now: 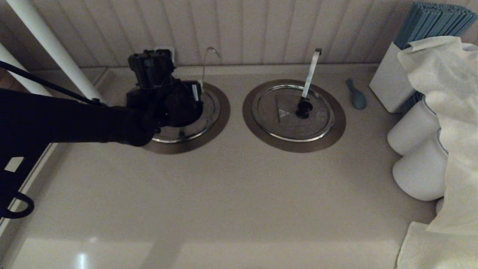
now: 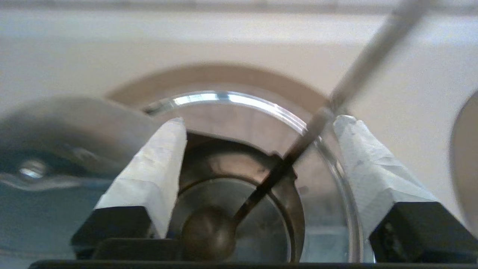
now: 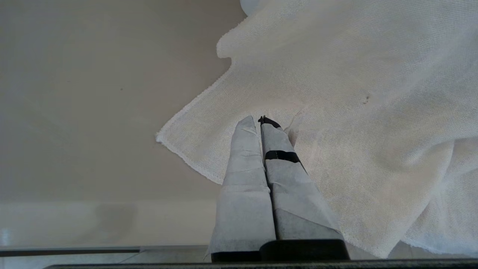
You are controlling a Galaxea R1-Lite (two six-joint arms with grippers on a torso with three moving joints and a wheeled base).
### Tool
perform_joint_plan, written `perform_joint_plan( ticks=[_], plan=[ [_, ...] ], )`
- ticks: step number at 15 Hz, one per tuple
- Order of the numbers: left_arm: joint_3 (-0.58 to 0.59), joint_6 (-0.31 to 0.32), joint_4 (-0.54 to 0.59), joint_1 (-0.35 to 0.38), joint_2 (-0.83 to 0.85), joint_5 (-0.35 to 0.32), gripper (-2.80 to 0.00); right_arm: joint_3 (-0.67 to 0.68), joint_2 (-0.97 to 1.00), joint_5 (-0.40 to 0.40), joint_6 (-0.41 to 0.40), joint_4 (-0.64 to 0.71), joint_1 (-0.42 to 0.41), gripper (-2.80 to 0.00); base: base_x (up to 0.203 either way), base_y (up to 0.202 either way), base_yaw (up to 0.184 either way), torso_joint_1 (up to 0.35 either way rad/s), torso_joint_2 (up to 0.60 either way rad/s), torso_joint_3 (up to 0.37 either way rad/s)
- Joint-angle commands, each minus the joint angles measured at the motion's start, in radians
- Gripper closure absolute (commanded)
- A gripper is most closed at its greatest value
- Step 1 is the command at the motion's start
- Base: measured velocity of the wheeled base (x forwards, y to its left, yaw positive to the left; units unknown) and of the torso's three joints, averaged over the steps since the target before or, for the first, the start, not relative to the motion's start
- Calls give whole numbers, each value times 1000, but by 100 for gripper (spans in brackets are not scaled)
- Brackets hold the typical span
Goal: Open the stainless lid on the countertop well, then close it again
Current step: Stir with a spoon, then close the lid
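I counted two round steel lids in the beige counter, each ringed by a wide brushed flange. The stainless lid (image 1: pixel 194 123) stood open on the countertop well (image 1: pixel 220 119) on my left, a ladle's thin hook-tipped rod (image 1: pixel 206 61) rising toward the wall. My left gripper (image 2: pixel 257 149) hovered right over it, cloth-wrapped fingers (image 2: pixel 157 164) spread apart, gripping nothing. The twin lid (image 1: pixel 293 112) carried a flat pale strip (image 1: pixel 311 73). My right gripper (image 3: pixel 260 121) was pressed closed, empty, over a woven white cloth (image 3: pixel 354 93).
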Motion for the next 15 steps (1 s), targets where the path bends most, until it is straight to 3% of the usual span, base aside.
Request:
perform_joint_plan(
  ticks=[1,6,10,12,15],
  plan=[
    [0,-1,-1,12,-34,3,-280,0,0,1,0,0,0,0,0,0,0,0,0,0],
    [-5,3,1,38,-33,1,-280,0,1,1,0,0,0,0,0,0,0,0,0,0],
    [-47,-13,62,152,-74,-20,-280,0,0,1,0,0,0,0,0,0,0,0,0,0],
    [-69,-81,119,199,-108,-70,-280,0,0,1,0,0,0,0,0,0,0,0,0,0],
    [-70,-127,244,297,-149,-186,-280,0,1,1,0,0,0,0,0,0,0,0,0,0]
  ],
)
